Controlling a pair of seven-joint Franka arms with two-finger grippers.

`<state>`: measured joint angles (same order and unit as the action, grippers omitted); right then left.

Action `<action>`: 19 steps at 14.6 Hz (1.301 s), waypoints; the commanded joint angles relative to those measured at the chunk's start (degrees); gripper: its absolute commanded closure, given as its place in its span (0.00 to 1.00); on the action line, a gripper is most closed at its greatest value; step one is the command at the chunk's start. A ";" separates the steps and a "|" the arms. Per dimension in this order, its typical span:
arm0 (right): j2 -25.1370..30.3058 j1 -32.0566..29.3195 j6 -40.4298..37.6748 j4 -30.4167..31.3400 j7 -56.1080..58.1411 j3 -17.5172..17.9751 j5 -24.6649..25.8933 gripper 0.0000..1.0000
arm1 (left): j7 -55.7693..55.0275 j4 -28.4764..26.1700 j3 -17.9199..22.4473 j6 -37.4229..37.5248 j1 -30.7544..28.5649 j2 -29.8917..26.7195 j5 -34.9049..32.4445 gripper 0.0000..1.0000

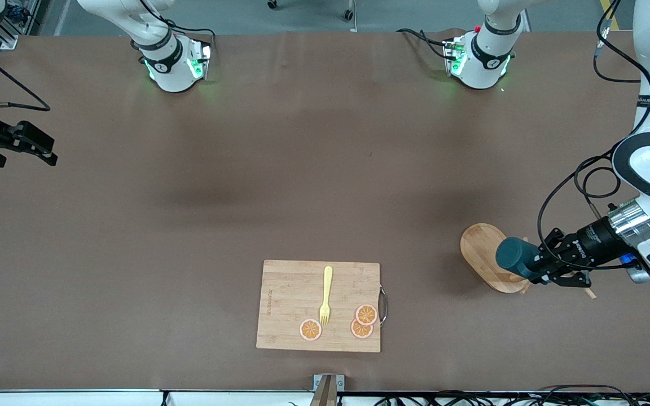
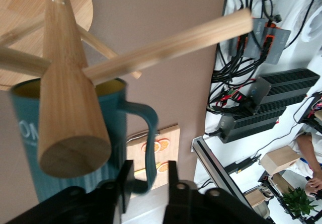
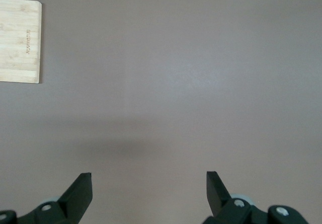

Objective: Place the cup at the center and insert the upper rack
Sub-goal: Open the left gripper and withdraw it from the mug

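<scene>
The teal cup (image 1: 510, 255) hangs on the wooden upper rack (image 1: 480, 245), near the left arm's end of the table. The rack's oval base rests on the table and its pegs stick out under my left gripper (image 1: 532, 269). In the left wrist view the rack's post (image 2: 65, 108) points at the camera, across the cup (image 2: 22, 143), which shows its yellow inside. My left gripper (image 2: 146, 176) is open, its jaws either side of the cup's handle (image 2: 150, 133) with a gap. My right gripper (image 1: 48, 153) waits open and empty (image 3: 149, 183) at the right arm's end.
A rectangular wooden cutting board (image 1: 297, 293) lies near the table's front edge, with a yellow fork (image 1: 326, 293) and three orange slices (image 1: 310, 330) on it. It also shows in the right wrist view (image 3: 20, 38). Cables and boxes lie past the table edge (image 2: 261, 83).
</scene>
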<state>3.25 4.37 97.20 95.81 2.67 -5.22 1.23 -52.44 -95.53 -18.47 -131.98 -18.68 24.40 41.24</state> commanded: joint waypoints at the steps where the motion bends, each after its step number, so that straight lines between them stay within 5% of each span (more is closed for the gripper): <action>1: 1.23 0.02 -0.52 1.05 -0.47 0.03 0.71 0.00 | 1.38 1.92 -0.34 0.58 -1.01 -0.58 0.25 0.05; 7: 1.32 0.28 -0.52 0.96 -0.47 0.12 0.71 0.00 | 0.84 2.63 -0.08 3.12 -1.45 -7.59 -0.28 0.00; 9: 1.32 0.20 -0.52 0.96 -0.47 0.03 0.71 0.00 | 3.11 2.89 -0.16 9.25 -4.33 -12.07 -6.31 0.03; 15: 1.32 0.28 -0.61 1.05 -0.47 0.12 0.71 0.00 | 32.71 2.28 -1.04 25.88 -4.18 -21.22 -29.86 0.01; 19: 1.41 0.28 -0.87 0.96 -0.47 0.12 0.71 0.00 | 46.52 1.92 -2.45 31.77 -4.26 -25.09 -33.68 0.00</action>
<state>3.29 4.39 96.57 95.79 2.67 -5.15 1.23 -11.99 -92.06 -20.76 -102.37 -22.64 2.44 9.08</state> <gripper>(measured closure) 0.000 0.000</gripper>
